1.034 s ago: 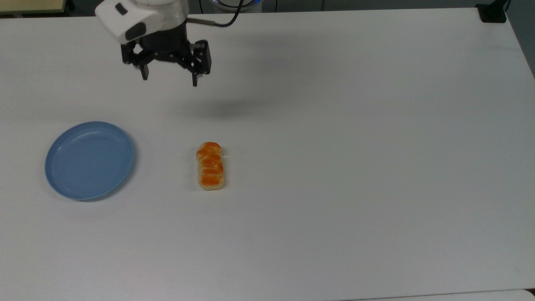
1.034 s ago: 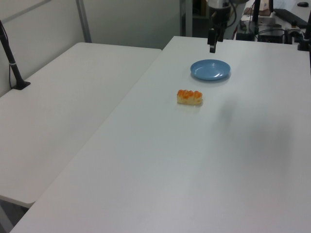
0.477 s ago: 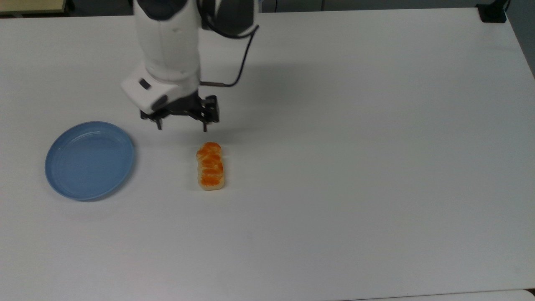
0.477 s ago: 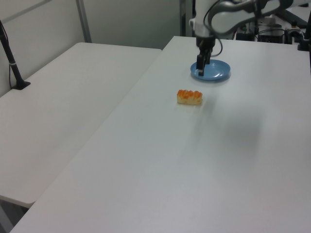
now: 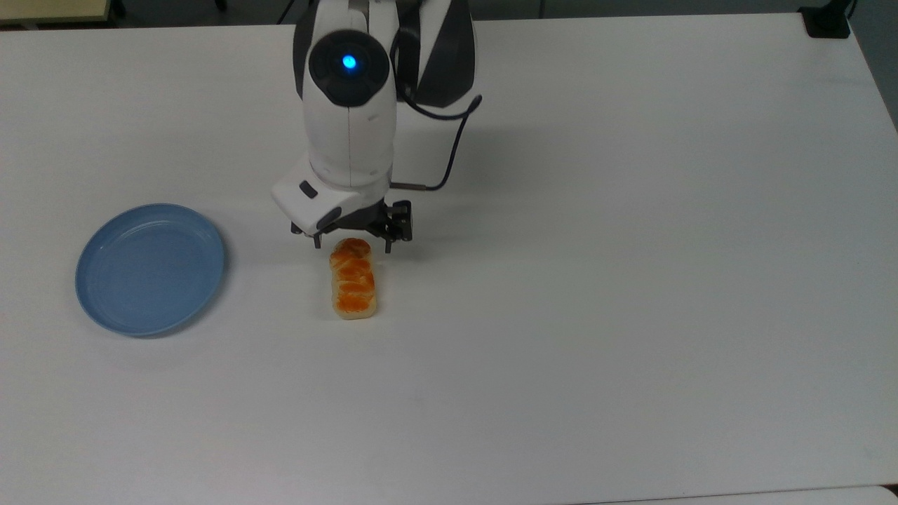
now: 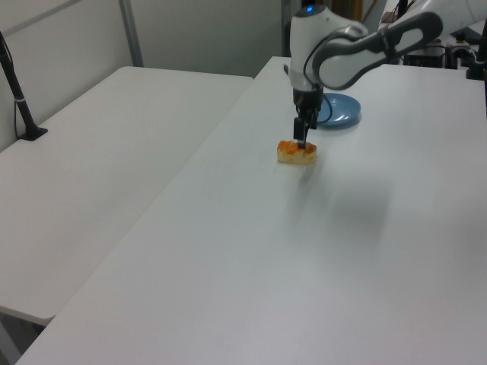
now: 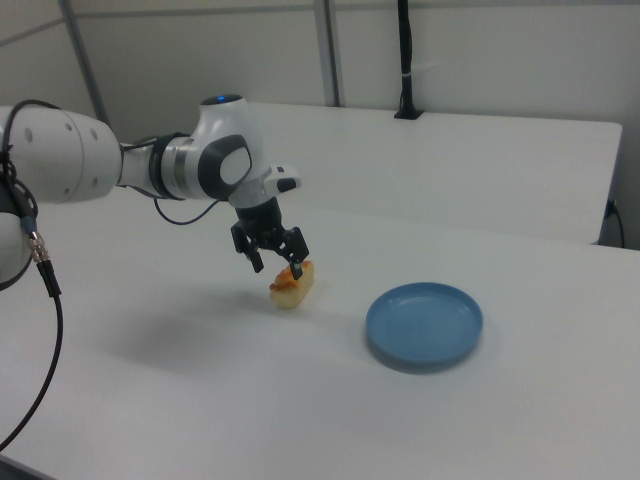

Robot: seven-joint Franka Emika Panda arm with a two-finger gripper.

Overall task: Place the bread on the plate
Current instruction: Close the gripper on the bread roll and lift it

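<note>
Top view: the bread (image 5: 353, 278) lies lengthwise on the white table (image 5: 631, 280), well apart from the light-blue plate (image 5: 150, 268), which sits empty toward the top view's left. The gripper (image 5: 351, 240) hangs just over the loaf's far end, its two fingers spread wide, one on each side of that end, clasping nothing. In the right view the gripper (image 7: 277, 262) is seen low above the bread (image 7: 292, 284), fingers (image 7: 256, 262) parted, with the plate (image 7: 424, 323) to the right view's right. In the left view the gripper (image 6: 302, 139) points straight down at the bread (image 6: 297, 152), and the plate (image 6: 340, 112) lies beyond, partly behind the arm.
</note>
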